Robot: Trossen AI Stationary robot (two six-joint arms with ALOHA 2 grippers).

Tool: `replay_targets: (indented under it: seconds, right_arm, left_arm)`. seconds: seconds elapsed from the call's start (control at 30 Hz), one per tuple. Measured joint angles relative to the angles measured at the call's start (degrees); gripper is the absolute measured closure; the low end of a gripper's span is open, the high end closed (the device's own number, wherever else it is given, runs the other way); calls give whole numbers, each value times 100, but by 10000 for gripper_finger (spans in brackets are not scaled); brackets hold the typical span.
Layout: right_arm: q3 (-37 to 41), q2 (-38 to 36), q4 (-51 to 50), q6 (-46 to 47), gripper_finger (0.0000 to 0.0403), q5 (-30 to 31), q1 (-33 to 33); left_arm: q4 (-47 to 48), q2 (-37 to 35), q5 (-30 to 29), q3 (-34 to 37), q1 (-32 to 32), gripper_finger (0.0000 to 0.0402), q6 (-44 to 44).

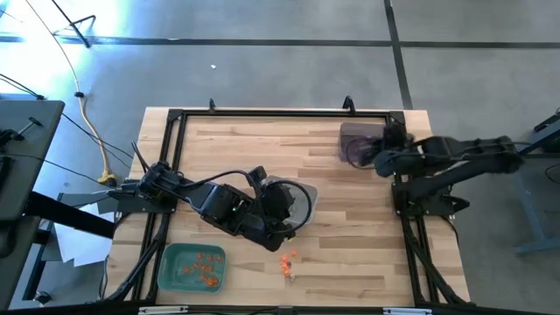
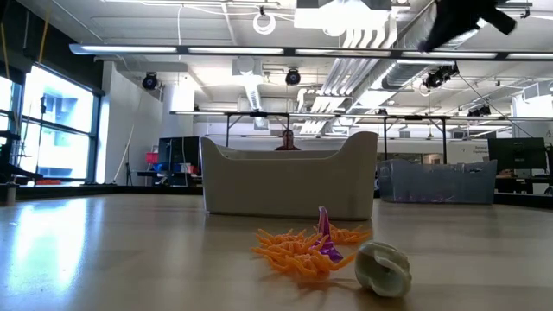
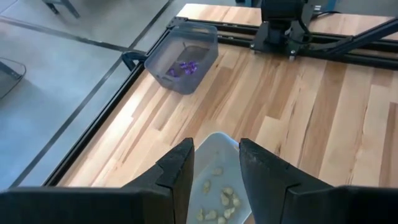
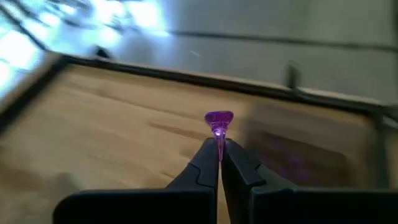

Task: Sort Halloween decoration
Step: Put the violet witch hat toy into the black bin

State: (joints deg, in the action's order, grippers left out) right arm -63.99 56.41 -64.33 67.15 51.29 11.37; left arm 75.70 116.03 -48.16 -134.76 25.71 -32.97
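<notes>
Purple trinket pinched in your right gripper — carry over grey tray, table's 1 o'clock, release low. Left gripper parted, empty, above white tray.

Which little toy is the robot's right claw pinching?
Find the grey tray at the table's far right corner; the right gripper hangs beside it. Pinched at its fingertips is a purple trinket: see-through with a thin stem, unlike the orange ones lying loose near the table's front edge.
</notes>
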Motion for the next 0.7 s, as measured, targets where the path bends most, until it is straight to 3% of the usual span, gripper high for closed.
replay_targets:
  seconds: [0.13,0.27,0.57,0.7]
  right_arm:
    - [0,-174,-1074,287,403,-603,-824]
    - [56,-128,-1321,-121,403,-1303,-1790]
    - [1435,-84,532,-1896,403,-3161,-3790]
    - [2027,-75,1360,-2103,403,-3504,-4385]
  left_arm:
    - [-1,0,-16,0,-4,284,4]
    - [-4,0,-22,0,-25,284,8]
    - [-1,0,-11,0,49,284,4]
    - [69,0,0,0,126,284,-112]
